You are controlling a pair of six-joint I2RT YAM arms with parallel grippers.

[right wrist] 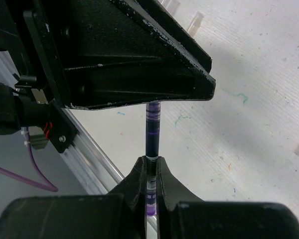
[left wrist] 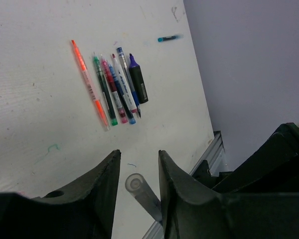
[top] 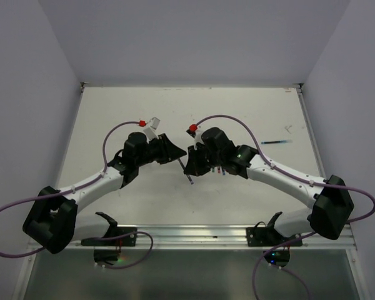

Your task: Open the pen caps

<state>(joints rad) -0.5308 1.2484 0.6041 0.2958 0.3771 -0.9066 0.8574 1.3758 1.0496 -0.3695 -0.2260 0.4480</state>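
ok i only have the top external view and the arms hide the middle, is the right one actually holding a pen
Observer: Yes. The right wrist view shows the right gripper with its jaws shut on a purple pen.
Operator: and is the left one on the other end
Observer: Around it, not clamped. In the left wrist view a greyish round end sits between the jaws of the left gripper, with a gap on each side.
Operator: any other pens around
Observer: A row of pens lies side by side on the table, from an orange one to a black marker.
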